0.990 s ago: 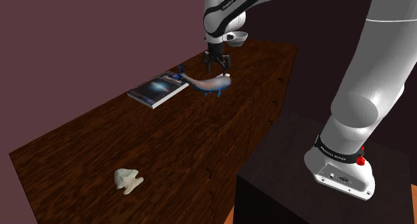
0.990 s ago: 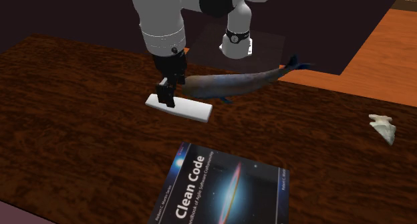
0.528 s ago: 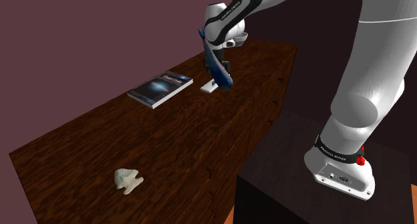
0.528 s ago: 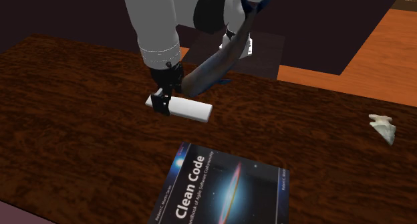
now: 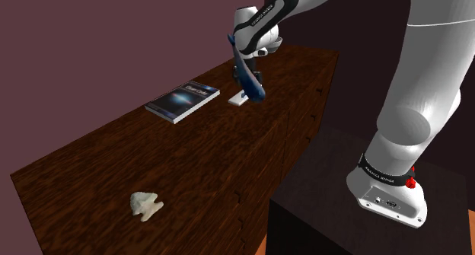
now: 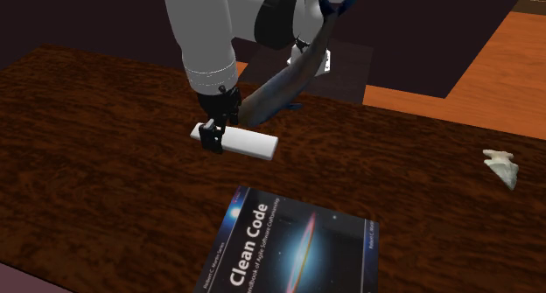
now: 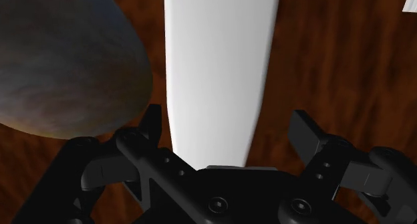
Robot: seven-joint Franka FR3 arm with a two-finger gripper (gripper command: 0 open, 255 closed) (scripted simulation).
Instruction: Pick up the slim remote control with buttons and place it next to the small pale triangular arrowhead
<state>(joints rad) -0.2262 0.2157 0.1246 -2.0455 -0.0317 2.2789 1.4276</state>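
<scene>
The gripper [image 6: 213, 141] sits low over one end of the plain white remote [image 6: 252, 143], its fingers spread to either side of it and not clamped. The remote lies flat on the dark wooden table [image 6: 105, 160] between a book [image 6: 302, 247] and a blue-grey fish figure [image 6: 284, 83] that leans steeply against the arm, well apart from the pale arrowhead [image 6: 500, 167].

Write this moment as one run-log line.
phase: pre-grasp | gripper: open, astride remote | remote: flat on table | whale figure: tail-up beside arm | arrowhead: apart
</scene>
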